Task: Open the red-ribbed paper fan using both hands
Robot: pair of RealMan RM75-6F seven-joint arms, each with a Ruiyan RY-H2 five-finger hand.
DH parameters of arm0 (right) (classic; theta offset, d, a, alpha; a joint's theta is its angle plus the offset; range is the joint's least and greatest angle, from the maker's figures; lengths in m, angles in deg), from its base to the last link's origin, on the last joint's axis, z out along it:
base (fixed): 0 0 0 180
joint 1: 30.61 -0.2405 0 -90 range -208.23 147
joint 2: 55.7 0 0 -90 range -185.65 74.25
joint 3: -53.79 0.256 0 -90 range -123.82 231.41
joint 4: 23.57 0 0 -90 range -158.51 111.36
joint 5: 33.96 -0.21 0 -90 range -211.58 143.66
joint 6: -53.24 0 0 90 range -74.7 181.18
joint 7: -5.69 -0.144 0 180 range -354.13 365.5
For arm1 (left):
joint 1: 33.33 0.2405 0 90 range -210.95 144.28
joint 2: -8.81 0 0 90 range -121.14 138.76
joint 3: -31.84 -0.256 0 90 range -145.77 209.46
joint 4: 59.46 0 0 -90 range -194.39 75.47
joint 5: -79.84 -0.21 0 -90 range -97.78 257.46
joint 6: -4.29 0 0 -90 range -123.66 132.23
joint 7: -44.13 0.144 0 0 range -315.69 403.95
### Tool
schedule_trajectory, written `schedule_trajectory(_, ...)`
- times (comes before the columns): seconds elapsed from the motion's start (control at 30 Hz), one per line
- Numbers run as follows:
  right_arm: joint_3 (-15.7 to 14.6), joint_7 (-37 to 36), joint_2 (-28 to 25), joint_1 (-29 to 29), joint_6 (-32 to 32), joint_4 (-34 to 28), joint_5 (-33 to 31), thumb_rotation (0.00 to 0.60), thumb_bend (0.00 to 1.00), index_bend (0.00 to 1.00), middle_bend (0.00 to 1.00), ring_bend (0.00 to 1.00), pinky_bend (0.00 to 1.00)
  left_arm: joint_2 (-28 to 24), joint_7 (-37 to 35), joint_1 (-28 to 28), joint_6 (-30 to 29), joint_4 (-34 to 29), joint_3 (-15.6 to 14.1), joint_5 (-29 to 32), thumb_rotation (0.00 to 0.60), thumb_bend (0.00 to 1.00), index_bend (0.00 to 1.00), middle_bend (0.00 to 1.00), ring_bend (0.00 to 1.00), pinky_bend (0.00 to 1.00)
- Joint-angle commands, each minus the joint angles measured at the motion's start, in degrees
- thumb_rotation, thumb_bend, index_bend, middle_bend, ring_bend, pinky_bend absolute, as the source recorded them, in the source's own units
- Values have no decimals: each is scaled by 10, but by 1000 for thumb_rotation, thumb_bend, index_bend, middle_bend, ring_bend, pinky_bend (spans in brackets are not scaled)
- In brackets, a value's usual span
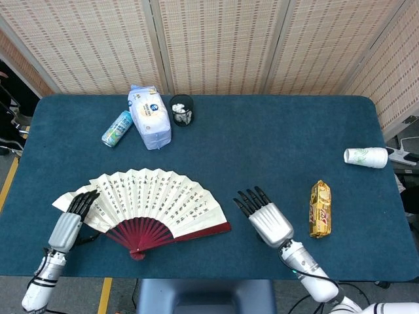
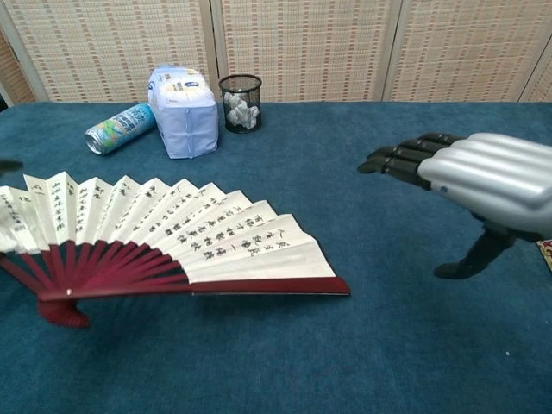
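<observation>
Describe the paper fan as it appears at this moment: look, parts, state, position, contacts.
The paper fan is spread open near the blue table's front-left edge, its left end held up off the table. Its white pleated leaf carries columns of dark calligraphy; dark red ribs converge on a pivot at the front. The left hand holds the fan's left end. The right hand is clear of it, off to the right.

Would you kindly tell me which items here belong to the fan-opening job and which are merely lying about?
Job: paper fan, left hand, right hand.
Lying about: can, tissue pack, mesh cup, snack bar, paper cup.
</observation>
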Motion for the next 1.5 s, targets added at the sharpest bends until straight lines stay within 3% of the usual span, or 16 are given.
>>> schedule_trajectory(0.03, -16, -45, -53, 32, -35, -28, 33, 600, 49, 0, 0, 0, 0, -82, 95, 14, -48, -93, 17, 1, 600, 346, 0, 0, 0, 0)
schedule_trajectory(0.2, -26, -97, -102, 56, -54, -27, 60, 600, 50, 0, 0, 0, 0, -184, 232, 0, 139, -230, -26, 76, 600, 363, 0, 0, 0, 5)
schedule_trajectory(0.33, -23, -119, -125, 62, -52, -28, 66, 600, 50, 0, 0, 0, 0, -218, 391, -22, 247, -307, -21, 188, 600, 361, 0, 0, 0, 3)
schedule_trajectory(0.5, -18, -133, -143, 70, -55, -28, 82, 600, 50, 0, 0, 0, 0, -220, 538, -38, 280, -350, -13, 303, 600, 373, 0, 0, 0, 6)
schedule_trajectory(0.73, -11, -149, -148, 78, -47, -22, 88, 600, 50, 0, 0, 0, 0, -221, 613, -53, 304, -377, -23, 381, 600, 370, 0, 0, 0, 6)
schedule_trajectory(0.8, -8, -151, -149, 81, -48, -21, 90, 600, 50, 0, 0, 0, 0, -225, 573, -47, 295, -393, -14, 363, 600, 356, 0, 0, 0, 6)
schedule_trajectory(0.9, -5, -156, -149, 91, -60, -21, 99, 600, 49, 0, 0, 0, 0, -213, 438, -15, 207, -379, 1, 221, 600, 358, 0, 0, 0, 2)
schedule_trajectory(0.97, -7, -166, -150, 102, -74, -20, 108, 600, 50, 0, 0, 0, 0, -183, 322, 13, 97, -328, 3, 101, 600, 360, 0, 0, 0, 1)
schedule_trajectory(1.03, -9, -178, -148, 114, -87, -15, 116, 600, 49, 0, 0, 0, 0, -147, 252, 33, -2, -264, 10, 30, 600, 361, 0, 0, 0, 0)
schedule_trajectory(1.1, -15, -191, -145, 128, -99, -7, 124, 600, 49, 0, 0, 0, 0, -107, 194, 48, -92, -200, 21, -13, 600, 361, 0, 0, 0, 0)
schedule_trajectory(1.2, -26, -207, -141, 149, -111, 10, 131, 600, 49, 0, 0, 0, 0, -69, 125, 61, -168, -133, 33, -38, 600, 372, 0, 0, 0, 0)
schedule_trajectory(1.33, -33, -221, -128, 191, -158, 46, 136, 600, 50, 0, 0, 0, 0, -66, 118, 76, -157, -88, 22, -26, 600, 379, 0, 0, 0, 0)
schedule_trajectory(1.5, -17, -269, -110, 238, -212, 100, 108, 600, 50, 0, 0, 0, 0, -108, 148, 80, -112, -125, 1, -18, 600, 379, 0, 0, 0, 0)
